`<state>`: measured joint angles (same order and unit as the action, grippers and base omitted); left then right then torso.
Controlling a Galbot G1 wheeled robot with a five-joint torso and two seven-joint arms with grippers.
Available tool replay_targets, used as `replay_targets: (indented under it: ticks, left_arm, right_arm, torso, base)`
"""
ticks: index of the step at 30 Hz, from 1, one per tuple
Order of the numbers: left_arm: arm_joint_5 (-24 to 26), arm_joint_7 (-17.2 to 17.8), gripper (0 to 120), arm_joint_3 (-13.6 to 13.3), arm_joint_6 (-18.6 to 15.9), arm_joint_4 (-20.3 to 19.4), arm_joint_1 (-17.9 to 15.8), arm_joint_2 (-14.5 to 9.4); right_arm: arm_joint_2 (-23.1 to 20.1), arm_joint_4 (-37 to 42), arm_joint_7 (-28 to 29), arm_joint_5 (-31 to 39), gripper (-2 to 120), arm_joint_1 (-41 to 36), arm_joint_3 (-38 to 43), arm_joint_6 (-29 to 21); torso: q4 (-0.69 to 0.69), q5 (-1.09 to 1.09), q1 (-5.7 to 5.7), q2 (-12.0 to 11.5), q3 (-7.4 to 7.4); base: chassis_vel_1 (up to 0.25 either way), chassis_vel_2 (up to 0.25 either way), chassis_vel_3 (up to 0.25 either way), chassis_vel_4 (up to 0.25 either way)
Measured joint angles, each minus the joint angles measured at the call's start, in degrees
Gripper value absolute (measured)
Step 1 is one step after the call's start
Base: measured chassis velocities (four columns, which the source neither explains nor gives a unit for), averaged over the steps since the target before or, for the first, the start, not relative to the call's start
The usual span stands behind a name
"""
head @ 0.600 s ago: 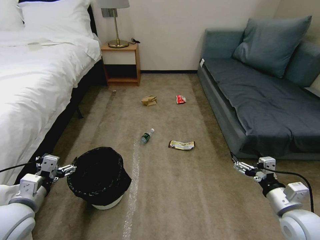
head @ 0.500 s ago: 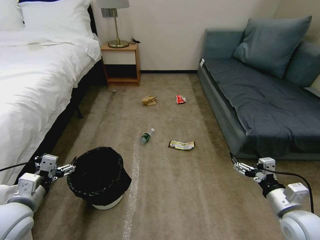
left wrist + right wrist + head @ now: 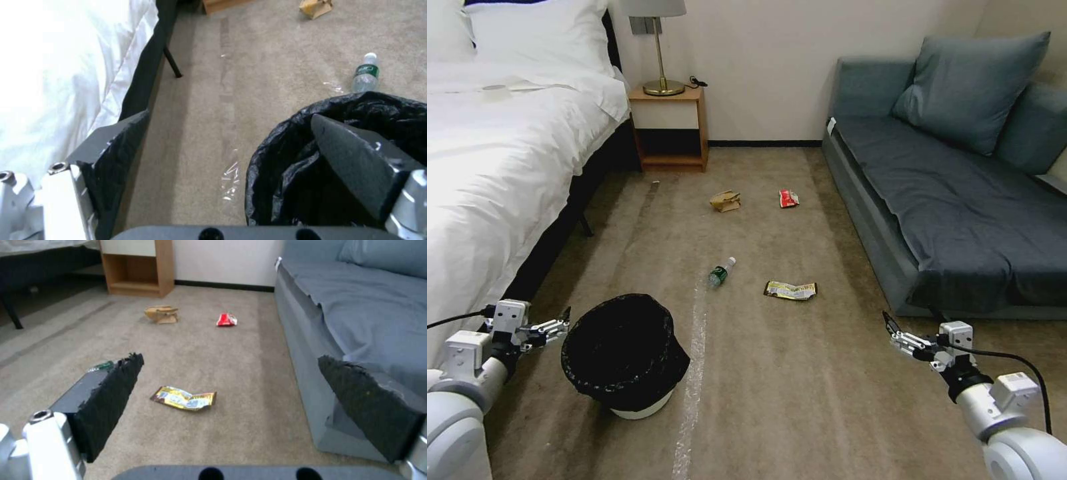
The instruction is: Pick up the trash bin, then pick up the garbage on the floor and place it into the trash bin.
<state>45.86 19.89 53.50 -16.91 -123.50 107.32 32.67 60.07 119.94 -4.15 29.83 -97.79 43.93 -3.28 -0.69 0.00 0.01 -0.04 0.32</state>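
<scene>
Reaching toward the trash bin [image 3: 625,357] is judged to be the step in hand; nothing is lifted yet. The bin is seen upright on the floor [image 3: 774,373], low on the robot's left side, its black bag folded over the rim, white base showing below.

The left gripper [image 3: 558,323] is held just beside the bin's rim on its bed-facing side, jaws spread. In the left wrist view one finger [image 3: 356,166] is seen over the bag-lined opening and the other finger [image 3: 111,153] outside, toward the bed [image 3: 500,167], so the rim wall appears to lie between the jaws or close to it; contact cannot be confirmed. The left arm is clearly the nearer one to the bin. The key relation: the rim lies toward the robot's right of the left gripper and close by, so only a short closing move on the rim is judged to be needed.

The right gripper [image 3: 888,327] is held well above the floor near the sofa [image 3: 947,187], well apart from the bin, jaws spread, holding nothing.

Garbage is still on the floor, ahead of the robot: the bottle [image 3: 721,272] just beyond the bin, its long axis tilted away toward the cap; the flat wrapper [image 3: 790,290] between bottle and sofa, lying crosswise, nearer the right gripper; the paper bag [image 3: 725,201] and red packet [image 3: 788,198] farther off, near the nightstand [image 3: 670,127].
</scene>
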Motion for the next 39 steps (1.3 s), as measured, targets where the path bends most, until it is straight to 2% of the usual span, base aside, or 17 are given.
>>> replay_targets:
  ticks: [7, 9, 10, 12, 13, 14, 15, 16, 17, 18, 20, 22, 25, 28, 34, 38, 39]
  left_arm:
    - [0.0, 0.9, 96, 0.0, -1.9, -0.1, 0.1, -0.2]
    - [2.6, 4.0, 96, -0.8, -5.9, -0.9, -0.7, -0.2]
    - [2.6, 4.0, 96, -0.8, -5.9, -0.9, -0.7, -0.2]
    - [7.4, 8.9, 96, -3.4, -11.4, -1.1, -5.1, 0.2]
    - [7.4, 8.9, 96, -3.4, -11.4, -1.1, -5.1, 0.2]
    - [10.1, 10.7, 96, -5.2, -13.5, -0.6, -8.8, 0.4]
    - [10.1, 10.7, 96, -5.2, -13.5, -0.6, -8.8, 0.4]
    - [13.0, 13.2, 96, -7.1, -15.6, -0.1, -12.4, 0.5]
    - [14.8, 14.7, 96, -7.9, -17.0, 0.2, -13.9, 0.5]
    - [14.8, 14.7, 96, -7.9, -17.0, 0.2, -13.9, 0.5]
    - [17.3, 16.2, 96, -8.2, -19.7, 0.8, -15.1, 0.8]
    - [17.7, 16.4, 96, -8.1, -20.2, 0.9, -15.1, 1.1]
    - [18.6, 17.9, 95, -8.1, -23.5, 2.0, -15.2, 2.5]
    - [18.4, 18.0, 94, -8.7, -25.4, 3.5, -15.6, 3.4]
    - [17.5, 15.6, 90, -9.9, -25.7, 6.3, -17.5, 4.2]
    - [17.6, 13.8, 90, -12.9, -25.6, 8.7, -21.2, 4.2]
    - [17.6, 13.8, 90, -12.9, -25.6, 8.7, -21.2, 4.2]
  right_arm:
    - [0.8, -0.2, -0.3, -0.5, 100, -0.2, 0.0, 0.4]
    - [0.8, -0.5, -0.4, -0.6, 100, -0.2, 0.0, 0.5]
    - [0.8, -0.5, -0.4, -0.6, 100, -0.2, 0.0, 0.5]
    - [1.1, -0.9, -0.7, -1.1, 100, -0.2, -0.3, 0.7]
    - [1.1, -0.9, -0.7, -1.1, 100, -0.2, -0.3, 0.7]
    - [1.3, -1.3, -1.0, -1.6, 100, -0.1, -0.7, 1.0]
    - [1.3, -1.3, -1.0, -1.6, 100, -0.1, -0.7, 1.0]
    - [1.4, -1.6, -1.2, -1.9, 100, -0.1, -0.9, 1.2]
    - [1.4, -1.9, -1.3, -2.0, 100, 0.1, -1.1, 1.3]
    - [1.4, -1.9, -1.3, -2.0, 100, 0.1, -1.1, 1.3]
    - [0.6, -3.0, -1.3, -2.0, 100, 1.5, -2.1, 1.3]
    - [0.3, -3.2, -1.3, -1.9, 100, 2.0, -2.5, 1.3]
    - [-0.6, -4.7, -1.3, -1.9, 100, 3.7, -4.0, 1.3]
    - [-0.9, -6.2, -1.2, -1.9, 100, 4.9, -5.2, 1.3]
    - [-1.1, -8.8, -1.3, -1.9, 100, 8.1, -8.1, 1.3]
    - [-0.8, -10.8, -1.4, -2.0, 100, 9.3, -9.2, 1.7]
    - [-0.8, -10.8, -1.4, -2.0, 100, 9.3, -9.2, 1.7]
  torso:
    - [0.00, 0.00, 0.00, 0.0, 0.00]
    - [0.01, 0.01, 0.00, 0.0, 0.00]
    - [0.01, 0.01, 0.00, 0.0, 0.00]
    - [0.01, 0.00, 0.00, 0.0, 0.00]
    - [0.01, 0.00, 0.00, 0.0, 0.00]
    - [0.00, 0.01, 0.00, 0.0, 0.00]
    - [0.00, 0.01, 0.00, 0.0, 0.00]
    - [-0.01, 0.00, 0.00, 0.0, 0.00]
    - [-0.03, -0.01, 0.00, 0.0, 0.00]
    - [-0.03, -0.01, 0.00, 0.0, 0.00]
    - [-0.03, 0.01, 0.00, 0.0, 0.00]
    - [-0.02, 0.01, 0.00, 0.0, 0.00]
    - [0.04, 0.00, 0.00, 0.0, 0.00]
    - [0.00, 0.00, 0.00, 0.0, 0.00]
    - [0.01, 0.00, 0.00, 0.0, 0.00]
    - [-0.01, 0.00, 0.00, 0.0, 0.00]
    - [-0.01, 0.00, 0.00, 0.0, 0.00]
  base:
    - [0.000, 0.000, 0.000, 0.000]
    - [0.000, 0.000, 0.000, 0.000]
    - [0.000, 0.000, 0.000, 0.000]
    - [0.000, 0.000, 0.000, 0.000]
    - [0.000, 0.000, 0.000, 0.000]
    - [0.000, 0.000, 0.000, 0.000]
    - [0.000, 0.000, 0.000, 0.000]
    - [0.000, 0.000, 0.000, 0.000]
    - [0.000, 0.000, 0.000, 0.000]
    - [0.000, 0.000, 0.000, 0.000]
    - [0.000, 0.000, 0.000, 0.000]
    - [0.000, 0.000, 0.000, 0.000]
    - [0.000, 0.000, 0.000, 0.000]
    - [0.000, 0.000, 0.000, 0.000]
    - [0.000, 0.000, 0.000, 0.000]
    - [0.000, 0.000, 0.000, 0.000]
    - [0.000, 0.000, 0.000, 0.000]
